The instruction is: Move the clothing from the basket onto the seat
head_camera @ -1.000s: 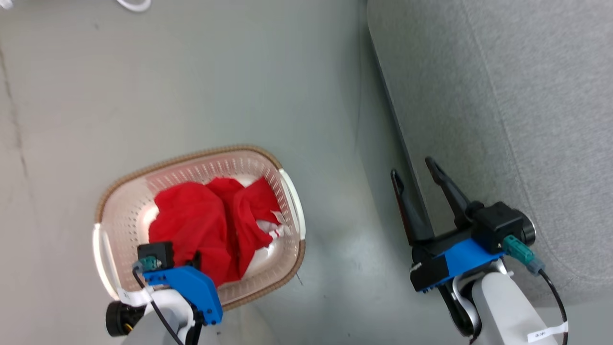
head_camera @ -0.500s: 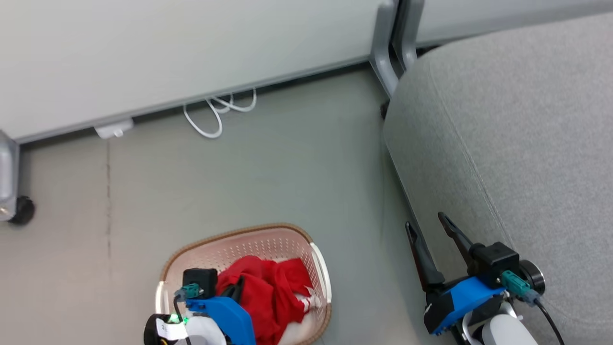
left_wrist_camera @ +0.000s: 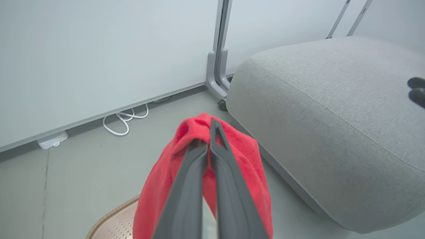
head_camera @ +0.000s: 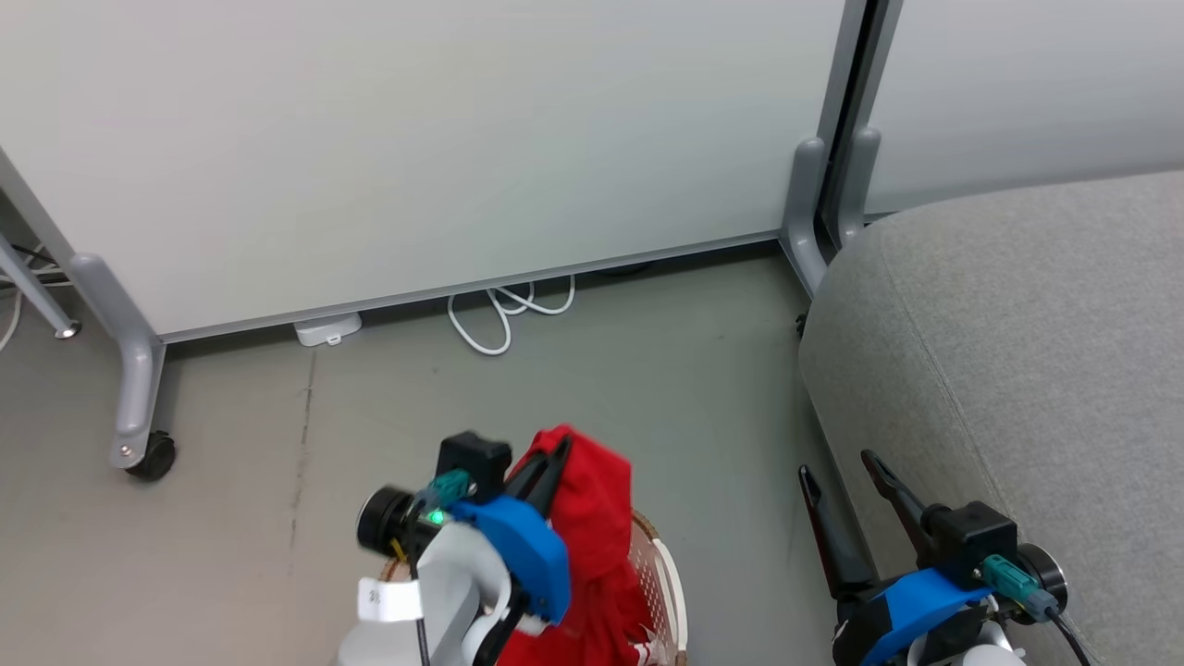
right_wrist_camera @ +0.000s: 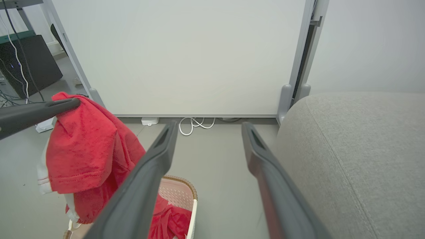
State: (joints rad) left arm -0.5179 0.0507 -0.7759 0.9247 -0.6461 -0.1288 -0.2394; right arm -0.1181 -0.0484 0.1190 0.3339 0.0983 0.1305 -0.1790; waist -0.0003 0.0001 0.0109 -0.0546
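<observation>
Clothing (right_wrist_camera: pixel 83 146): soft red cloth, matt. Basket (right_wrist_camera: pixel 176 194): perforated plastic, woven-look rim. Seat (head_camera: pixel 1017 333): grey textured fabric. Floor (head_camera: pixel 647 370): smooth, faint sheen.

This looks like a lab or office test area: white partition panels (head_camera: pixel 416 139) stand on grey metal feet with a castor (head_camera: pixel 153 455), a loose white cable (head_camera: pixel 504 314) lies on the bare grey floor (head_camera: pixel 647 388), a dark equipment case (right_wrist_camera: pixel 30 58) with trailing wires sits behind, and a grey seat (head_camera: pixel 1017 324) stands beside the panels.
</observation>
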